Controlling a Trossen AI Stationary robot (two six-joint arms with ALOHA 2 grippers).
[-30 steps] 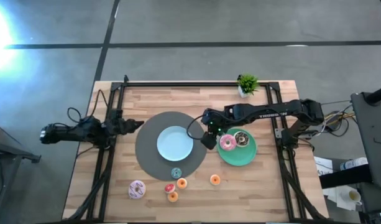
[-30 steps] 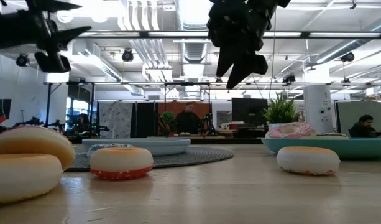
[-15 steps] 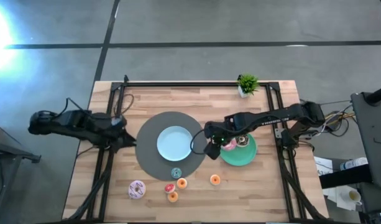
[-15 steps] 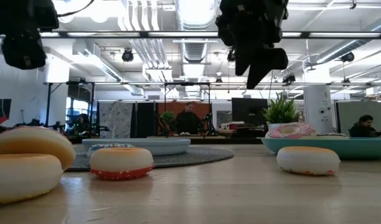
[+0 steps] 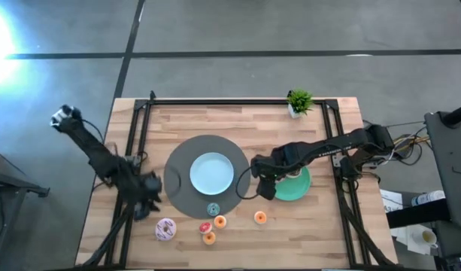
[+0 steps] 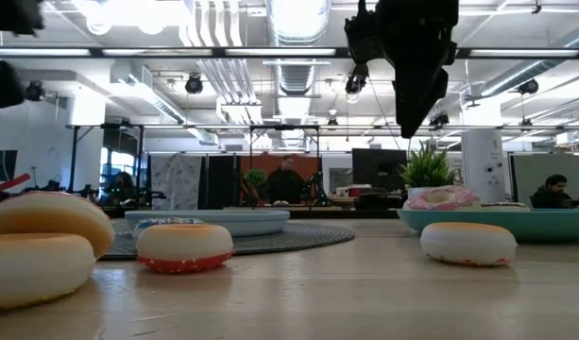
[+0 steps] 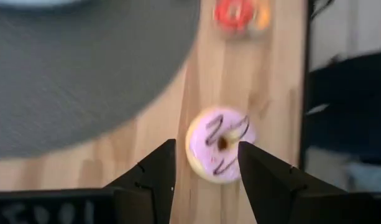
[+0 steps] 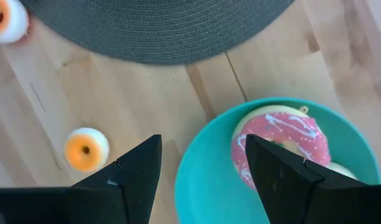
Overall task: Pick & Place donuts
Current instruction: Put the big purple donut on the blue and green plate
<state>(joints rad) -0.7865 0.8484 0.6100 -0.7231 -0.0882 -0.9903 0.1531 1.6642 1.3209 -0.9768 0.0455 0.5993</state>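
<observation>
The pale pink dark-striped donut (image 5: 165, 229) (image 7: 220, 144) lies flat on the wood near the table's near edge. My left gripper (image 5: 149, 202) (image 7: 206, 168) hangs open just left of and above it, touching nothing. The bright pink donut (image 8: 280, 140) rests in the green plate (image 5: 296, 190) (image 8: 202, 155). My right gripper (image 5: 264, 184) (image 8: 202, 165) is open above that plate's left rim and hides most of the pink donut from above. Blue (image 5: 213, 209), red-pink (image 5: 205, 227) and orange (image 5: 260, 217) (image 8: 86, 149) minis lie on the table.
A light-blue plate (image 5: 212, 173) sits on a round grey mat (image 5: 181, 188) at the table's middle. A small potted plant (image 5: 298, 101) stands at the far edge. Black frame rails (image 5: 132, 150) run along both sides. People show in the room beyond the table.
My left arm has swung toward the near edge, bringing its gripper over the wood beside the pale pink donut. My right gripper has moved toward the near edge and slightly right, from the mat's right rim to the green plate's left rim.
</observation>
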